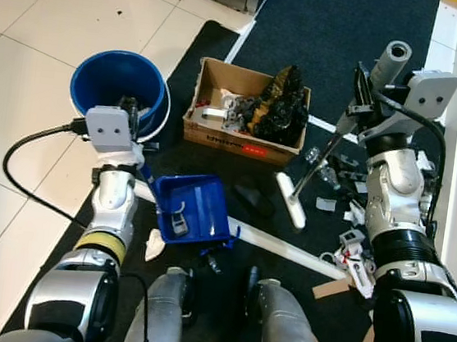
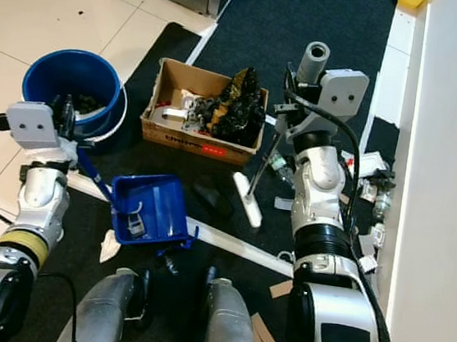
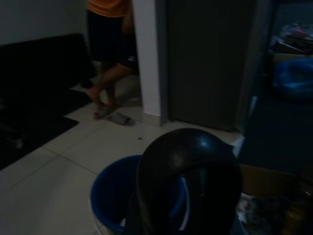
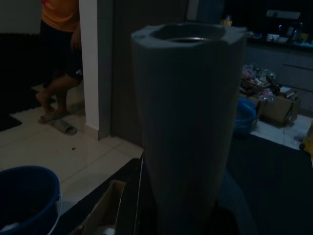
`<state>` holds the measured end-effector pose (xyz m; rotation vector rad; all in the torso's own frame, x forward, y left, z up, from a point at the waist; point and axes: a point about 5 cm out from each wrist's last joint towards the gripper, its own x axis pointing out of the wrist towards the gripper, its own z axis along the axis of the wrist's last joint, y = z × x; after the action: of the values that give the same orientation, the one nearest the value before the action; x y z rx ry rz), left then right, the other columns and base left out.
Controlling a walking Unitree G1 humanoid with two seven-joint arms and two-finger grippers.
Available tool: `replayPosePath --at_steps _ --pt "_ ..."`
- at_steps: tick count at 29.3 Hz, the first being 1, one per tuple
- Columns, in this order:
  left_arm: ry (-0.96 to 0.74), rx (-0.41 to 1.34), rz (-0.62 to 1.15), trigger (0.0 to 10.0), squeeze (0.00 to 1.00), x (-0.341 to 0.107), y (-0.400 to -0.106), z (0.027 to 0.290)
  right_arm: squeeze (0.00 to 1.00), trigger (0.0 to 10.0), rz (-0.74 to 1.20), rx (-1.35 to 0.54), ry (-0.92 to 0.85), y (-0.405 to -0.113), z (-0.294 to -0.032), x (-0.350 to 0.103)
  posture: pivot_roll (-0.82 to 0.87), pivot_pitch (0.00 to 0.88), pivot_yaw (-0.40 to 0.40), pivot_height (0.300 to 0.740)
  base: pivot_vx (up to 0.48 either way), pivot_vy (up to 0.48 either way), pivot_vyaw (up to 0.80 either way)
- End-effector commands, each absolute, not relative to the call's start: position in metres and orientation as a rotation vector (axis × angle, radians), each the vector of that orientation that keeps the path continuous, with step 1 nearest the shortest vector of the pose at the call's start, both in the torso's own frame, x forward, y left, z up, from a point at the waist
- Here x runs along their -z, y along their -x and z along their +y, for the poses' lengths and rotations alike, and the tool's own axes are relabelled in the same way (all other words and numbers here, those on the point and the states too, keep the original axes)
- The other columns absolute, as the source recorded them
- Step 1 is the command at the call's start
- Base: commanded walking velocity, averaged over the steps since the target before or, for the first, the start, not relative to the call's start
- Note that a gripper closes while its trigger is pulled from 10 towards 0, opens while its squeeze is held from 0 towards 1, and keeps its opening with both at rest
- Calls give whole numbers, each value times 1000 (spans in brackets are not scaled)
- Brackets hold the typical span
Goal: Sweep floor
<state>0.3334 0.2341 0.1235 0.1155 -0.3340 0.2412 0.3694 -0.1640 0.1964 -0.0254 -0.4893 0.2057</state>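
The left gripper (image 1: 129, 118) is closed round the handle of a blue dustpan (image 1: 193, 209), whose tray sits below the fingers on the dark mat (image 1: 328, 25), just beside the robot's legs. Right behind those fingers stands a blue bucket (image 1: 114, 84) on the white tiles.

The right gripper (image 1: 359, 93) clasps the grey grip of a broom (image 1: 389, 61); the shaft slants down from the fingers to a white head (image 1: 289, 200) resting on the mat. Scraps of litter (image 1: 343, 250) lie below that arm.

Between the two grippers is a cardboard box (image 1: 240, 143) of rubbish; its red lettering is too blurred to read. A person's legs (image 4: 58, 83) stand far off.
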Motion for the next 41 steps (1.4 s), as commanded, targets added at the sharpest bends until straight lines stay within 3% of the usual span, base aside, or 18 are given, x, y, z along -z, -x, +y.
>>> replayPosePath --at_steps 1,22,30,33,41 --pt "-157 -252 -358 10000 0 -128 -331 242 0 10000 -511 -206 71 -368 -164 -196 125 319 -131 740 0 0 0" --pt "-162 -245 -430 10000 0 -154 -343 240 0 10000 -493 -218 89 -365 -153 -183 87 429 -136 740 0 0 0" --pt "-156 -226 -439 10000 0 -159 -347 234 0 10000 -442 -178 -136 -353 -134 -158 64 449 -136 740 0 0 0" --pt "-151 -221 -435 10000 0 -158 -347 232 0 10000 -413 -248 -267 -349 -114 -154 54 446 -139 740 0 0 0" --pt "-142 -212 -420 10000 0 -154 -348 227 0 10000 -420 -294 -403 -342 -102 -158 39 426 -143 740 0 0 0"
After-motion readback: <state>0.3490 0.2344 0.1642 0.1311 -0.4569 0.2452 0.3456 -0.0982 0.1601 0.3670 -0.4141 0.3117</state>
